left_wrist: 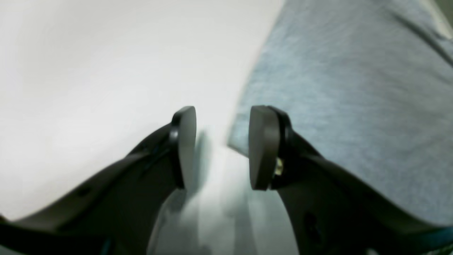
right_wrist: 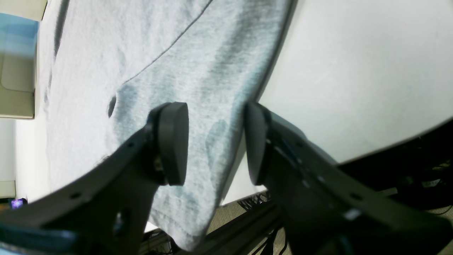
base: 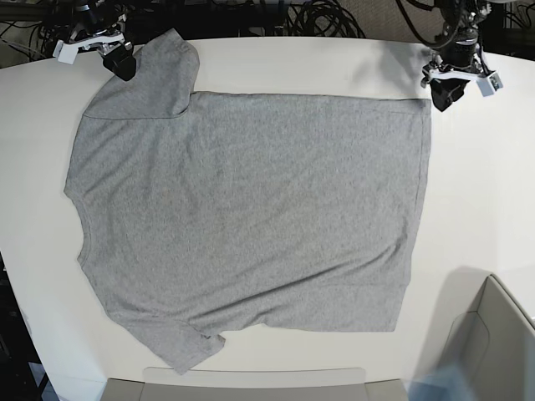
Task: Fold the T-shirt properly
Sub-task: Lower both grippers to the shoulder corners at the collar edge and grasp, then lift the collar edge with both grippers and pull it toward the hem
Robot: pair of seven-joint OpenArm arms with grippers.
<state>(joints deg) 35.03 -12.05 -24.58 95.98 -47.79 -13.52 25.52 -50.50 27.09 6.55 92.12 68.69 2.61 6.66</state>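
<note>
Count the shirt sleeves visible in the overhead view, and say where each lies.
2. One sleeve lies at the top left of the T-shirt, beside the right gripper. The other sleeve is at the bottom left, near the table's front edge.

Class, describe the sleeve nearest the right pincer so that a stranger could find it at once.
Start at the white table, where a grey T-shirt lies spread flat, plain side up. Follow its far edge to the sleeve beside the right pincer. Unlike the near sleeve, it lies beside a pincer.
</note>
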